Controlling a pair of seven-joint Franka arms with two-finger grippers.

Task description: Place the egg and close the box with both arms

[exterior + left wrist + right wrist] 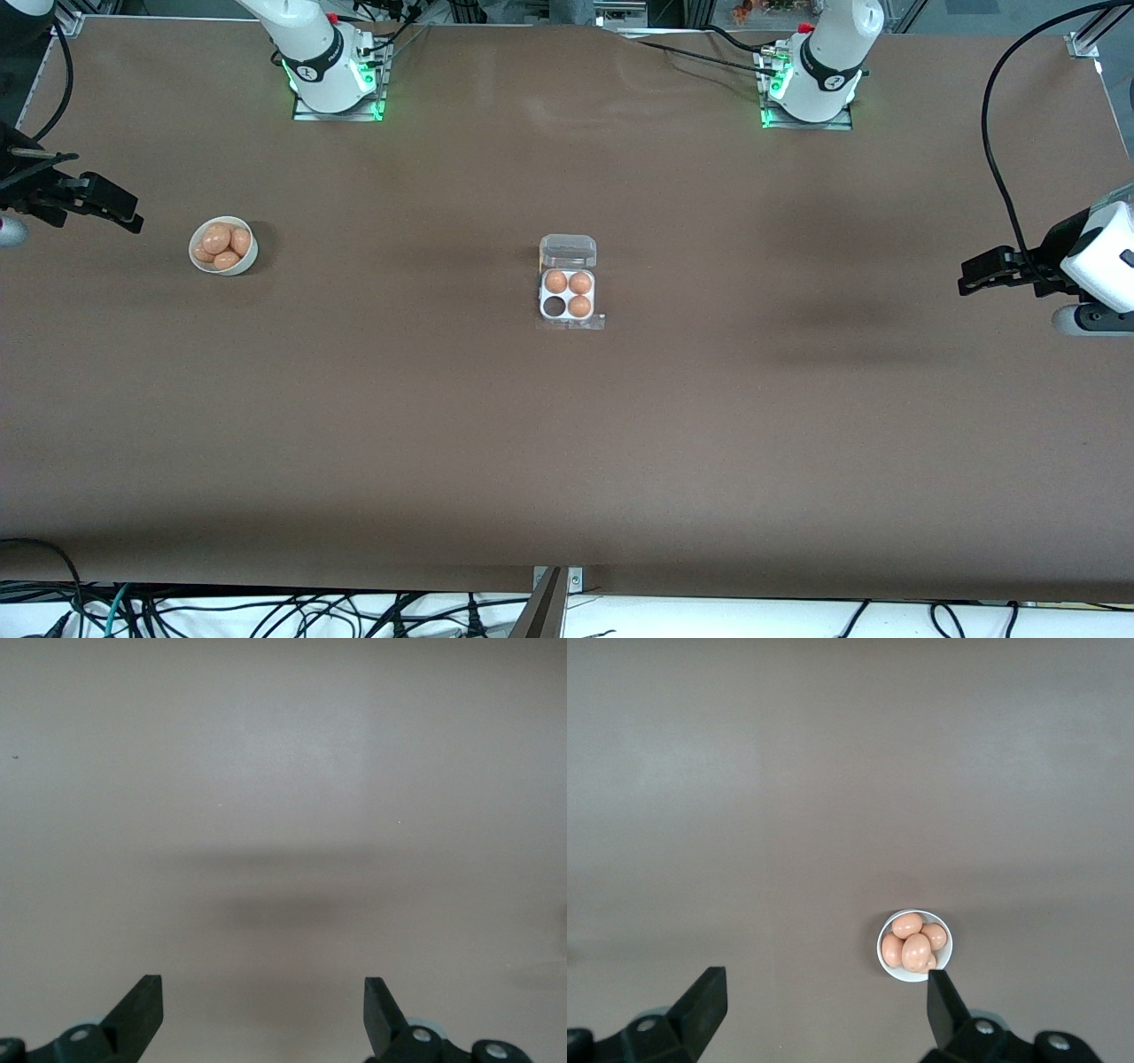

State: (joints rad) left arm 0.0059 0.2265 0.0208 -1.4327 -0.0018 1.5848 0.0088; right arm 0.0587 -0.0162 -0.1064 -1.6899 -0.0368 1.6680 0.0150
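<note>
A: The egg [916, 951] that must go to the box is one of several in the white bowl [248, 261], toward the right arm's end of the table. I judge it light, smooth and a little slippery, and it looks fragile, so the squeeze must be soft. I would take it across its narrow middle, with one finger on each side, and from above.

B: And where is it relative to the fingers?

A: Well apart. The right gripper [106, 206] hangs in the air at the table's edge on the bowl's side, with its fingers [700, 1001] spread wide and nothing between them. In the right wrist view the bowl sits close to one fingertip, but it is on the table far under it.

B: The box?

A: The box [568, 295] lies in the middle of the table, well apart from the bowl. Its clear lid [568, 251] is open and lies back toward the robots' bases. Three cups hold eggs; the empty cup [555, 307] is on the side nearer to the front camera, toward the right arm's end.

B: The other arm?

A: The left gripper [983, 276] waits over the bare table [567, 461] at its own end, its fingers [140, 1005] also wide open and empty
</note>
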